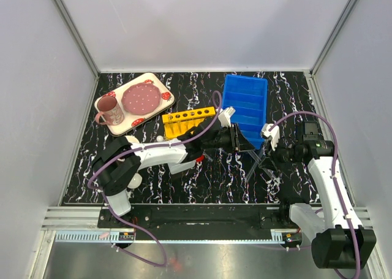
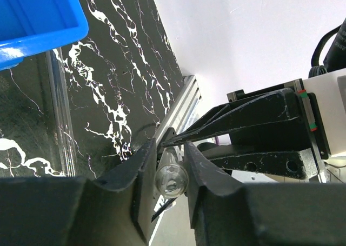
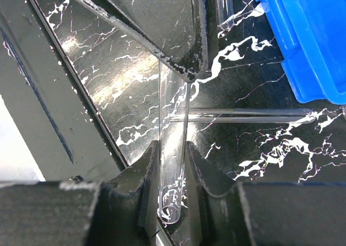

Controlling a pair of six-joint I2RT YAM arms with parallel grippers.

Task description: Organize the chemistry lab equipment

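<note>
left gripper (image 2: pixel 171 150) fingers clamped on one end of clear test tube (image 2: pixel 172 178) | right gripper (image 3: pixel 172 146) pinching its other end | tube held over marbled table (image 3: pixel 254 165), near blue bin (image 3: pixel 313 35) | second tube (image 3: pixel 243 115) lying flat beneath

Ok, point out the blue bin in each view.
Top view: the blue bin sits right of centre, toward the back.
Left wrist view: top left corner, only one corner of it showing.
Right wrist view: top right corner, cut off by the frame.
Shared landmark: the black marbled table beneath it in all three.
</note>
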